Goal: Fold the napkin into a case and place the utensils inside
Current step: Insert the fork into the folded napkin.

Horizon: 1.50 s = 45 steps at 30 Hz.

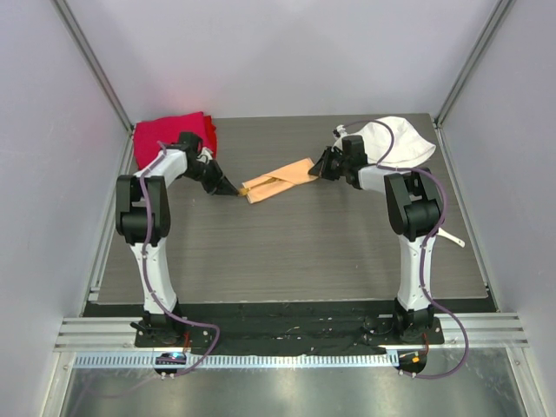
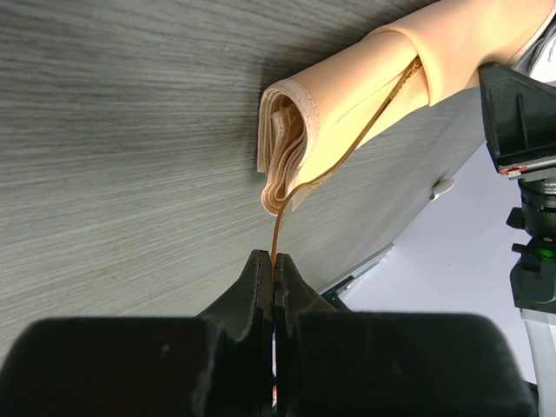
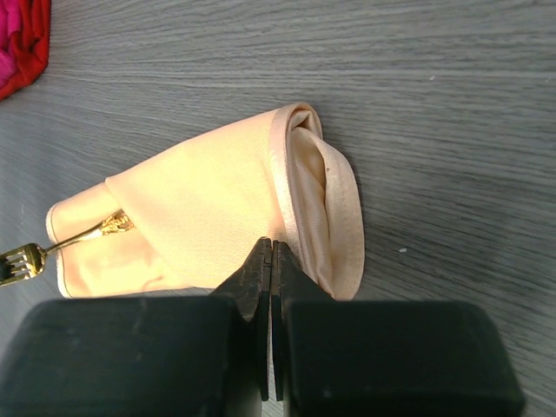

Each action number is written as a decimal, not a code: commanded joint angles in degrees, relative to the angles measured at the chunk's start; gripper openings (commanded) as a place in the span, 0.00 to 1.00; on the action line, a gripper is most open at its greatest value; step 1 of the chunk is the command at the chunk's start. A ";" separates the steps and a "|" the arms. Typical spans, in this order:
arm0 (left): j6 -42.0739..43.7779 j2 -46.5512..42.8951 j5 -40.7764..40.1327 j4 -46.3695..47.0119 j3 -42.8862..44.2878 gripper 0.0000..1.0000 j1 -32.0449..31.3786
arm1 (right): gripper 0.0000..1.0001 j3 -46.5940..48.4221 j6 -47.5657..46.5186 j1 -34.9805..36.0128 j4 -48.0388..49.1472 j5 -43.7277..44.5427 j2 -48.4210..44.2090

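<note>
Left fingers (image 2: 265, 271) fully closed, clamping slim gold fork (image 3: 19, 261) edge-on. Fork's other end tucked into narrow folded pocket of shiny peach-tan satin (image 1: 280, 180). Right fingers (image 3: 261, 262) pressed together, tips at hem of pocket's rolled end; cloth pinched or not, cannot tell. Pocket lies mid-bench between arms. Dark grey wood-grain bench (image 1: 304, 252): thick red cloth (image 1: 169, 135) far-left corner, white cloth far-right, small white spoon-like piece (image 1: 447, 236) beside right arm. Pale plain walls around.
</note>
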 commanded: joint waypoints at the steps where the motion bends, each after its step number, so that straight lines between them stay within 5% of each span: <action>1: -1.21 1.18 0.83 -1.20 3.89 0.00 -0.73 | 0.01 1.46 -0.77 -0.11 -0.28 1.42 1.26; 45: -4.65 18.84 5.05 -2.60 29.11 0.00 -6.62 | 0.01 5.41 -4.38 0.06 -5.55 1.86 3.81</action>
